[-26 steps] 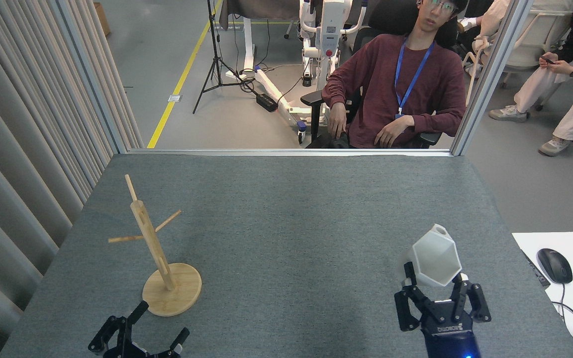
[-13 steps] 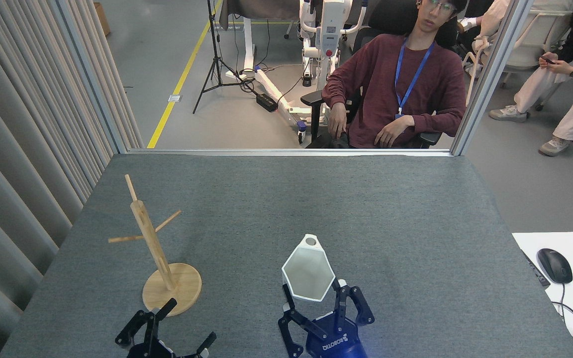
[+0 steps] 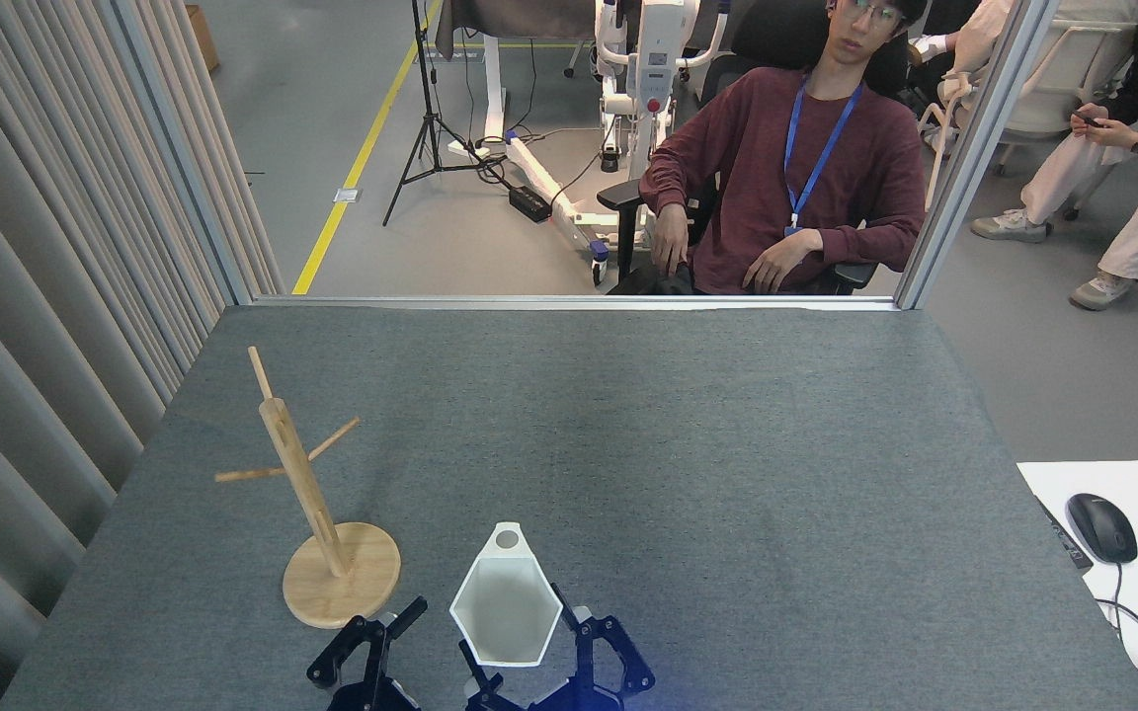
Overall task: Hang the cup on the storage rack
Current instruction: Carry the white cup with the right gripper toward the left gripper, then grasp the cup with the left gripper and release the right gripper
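The white hexagonal cup (image 3: 505, 610) is lifted near the table's front edge, its open mouth facing me and its pierced rim tab pointing away. My right gripper (image 3: 529, 660) is shut on the cup's lower part, with dark fingers on both sides. The bamboo storage rack (image 3: 304, 486) stands upright on its round base (image 3: 357, 592) just to the left of the cup, with thin pegs angling out. Between the rack's base and the cup, my left gripper (image 3: 373, 637) is open and holds nothing.
The grey table (image 3: 688, 464) ends at a metal rail at the back, where a person (image 3: 786, 178) sits in a chair. Curtains (image 3: 45, 326) line the left side. A white desk with a mouse (image 3: 1100, 526) is at the right.
My right gripper has carried the cup from the right side leftward and nearer, to just beside the rack's base. My left gripper has moved rightward toward the cup.
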`<state>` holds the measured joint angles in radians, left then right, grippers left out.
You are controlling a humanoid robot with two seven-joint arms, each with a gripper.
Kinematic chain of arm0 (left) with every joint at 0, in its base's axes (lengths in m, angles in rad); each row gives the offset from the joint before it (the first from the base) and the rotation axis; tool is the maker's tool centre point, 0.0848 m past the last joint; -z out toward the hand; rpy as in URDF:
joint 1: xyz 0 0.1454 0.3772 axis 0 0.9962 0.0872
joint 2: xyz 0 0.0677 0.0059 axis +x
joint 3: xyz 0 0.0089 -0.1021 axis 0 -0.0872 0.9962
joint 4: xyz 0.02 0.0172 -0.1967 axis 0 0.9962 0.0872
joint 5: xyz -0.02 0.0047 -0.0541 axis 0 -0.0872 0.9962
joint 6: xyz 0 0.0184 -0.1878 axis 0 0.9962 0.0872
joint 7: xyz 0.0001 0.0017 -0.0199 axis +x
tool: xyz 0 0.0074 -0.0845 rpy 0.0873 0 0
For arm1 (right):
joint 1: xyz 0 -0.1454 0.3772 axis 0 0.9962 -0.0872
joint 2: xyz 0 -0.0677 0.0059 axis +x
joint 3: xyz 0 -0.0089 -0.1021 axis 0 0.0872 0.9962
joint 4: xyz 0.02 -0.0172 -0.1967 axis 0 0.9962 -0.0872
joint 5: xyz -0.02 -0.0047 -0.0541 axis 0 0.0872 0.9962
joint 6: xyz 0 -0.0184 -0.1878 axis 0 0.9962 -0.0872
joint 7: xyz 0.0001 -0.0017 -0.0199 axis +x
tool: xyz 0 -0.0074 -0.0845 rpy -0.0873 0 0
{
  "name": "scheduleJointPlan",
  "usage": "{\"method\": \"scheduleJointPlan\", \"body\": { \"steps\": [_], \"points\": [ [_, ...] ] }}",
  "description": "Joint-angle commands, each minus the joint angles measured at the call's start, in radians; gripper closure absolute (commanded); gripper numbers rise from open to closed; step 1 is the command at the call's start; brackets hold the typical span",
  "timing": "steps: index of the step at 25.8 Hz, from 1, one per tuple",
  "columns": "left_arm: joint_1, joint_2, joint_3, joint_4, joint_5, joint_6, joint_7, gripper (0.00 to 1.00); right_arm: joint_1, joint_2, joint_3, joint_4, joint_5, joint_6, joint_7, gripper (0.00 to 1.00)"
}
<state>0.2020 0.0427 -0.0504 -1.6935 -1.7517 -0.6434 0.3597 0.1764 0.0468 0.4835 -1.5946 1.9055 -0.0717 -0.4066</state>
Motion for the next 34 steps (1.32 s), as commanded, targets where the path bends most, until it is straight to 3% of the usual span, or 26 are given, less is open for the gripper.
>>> {"method": "scheduleJointPlan", "body": {
  "steps": [1, 12, 33, 34],
  "points": [
    [-0.001, -0.001, -0.009, -0.005, -0.002, -0.001, -0.001, 0.0, 0.002, -0.001, 0.03, 0.013, 0.012, 0.012, -0.003, 0.4],
    [0.002, -0.006, -0.031, -0.021, -0.002, -0.002, -0.001, 0.0, 0.002, 0.002, 0.075, 0.065, 0.027, 0.05, -0.024, 0.4],
    [-0.004, -0.003, -0.029, -0.028, -0.002, -0.002, -0.001, 0.0, 0.002, 0.002, 0.115, 0.071, 0.05, 0.053, -0.04, 0.4],
    [-0.009, -0.004, -0.029, -0.028, -0.003, 0.002, -0.001, 0.06, 0.002, 0.002, 0.113, 0.071, 0.05, 0.053, -0.04, 0.4]
  ]
}}
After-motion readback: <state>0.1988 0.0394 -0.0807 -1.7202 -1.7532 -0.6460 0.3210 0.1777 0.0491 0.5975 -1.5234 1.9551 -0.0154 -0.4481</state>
